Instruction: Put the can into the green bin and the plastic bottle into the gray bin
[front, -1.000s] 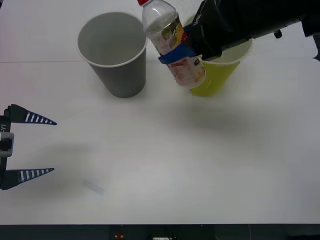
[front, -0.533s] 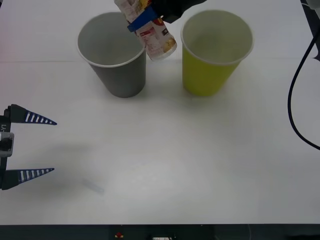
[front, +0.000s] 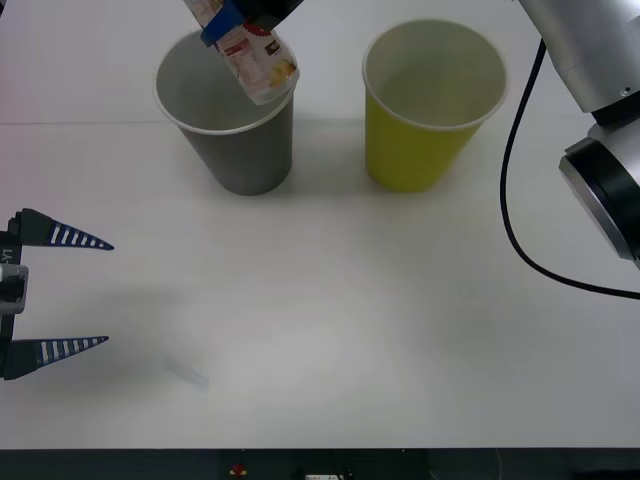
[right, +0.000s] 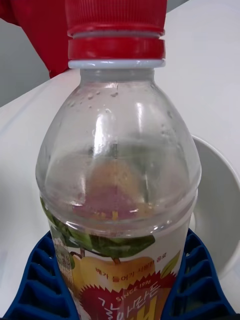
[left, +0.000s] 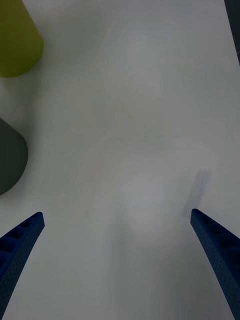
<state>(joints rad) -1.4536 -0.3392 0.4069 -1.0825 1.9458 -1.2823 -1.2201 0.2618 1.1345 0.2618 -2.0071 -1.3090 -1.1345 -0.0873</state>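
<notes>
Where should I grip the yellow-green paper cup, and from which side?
Likely the wall of the yellow-green paper cup just under its white rim, from the robot's right: it stands upright, widens upward, and the gray paper cup flanks its left. The right end effector holds the plastic bottle over the gray paper cup; the left end effector is open.

There are two big paper cups: one gray bin (front: 228, 110) and one green bin (front: 430, 105). There is one plastic bottle (front: 252, 58).
</notes>
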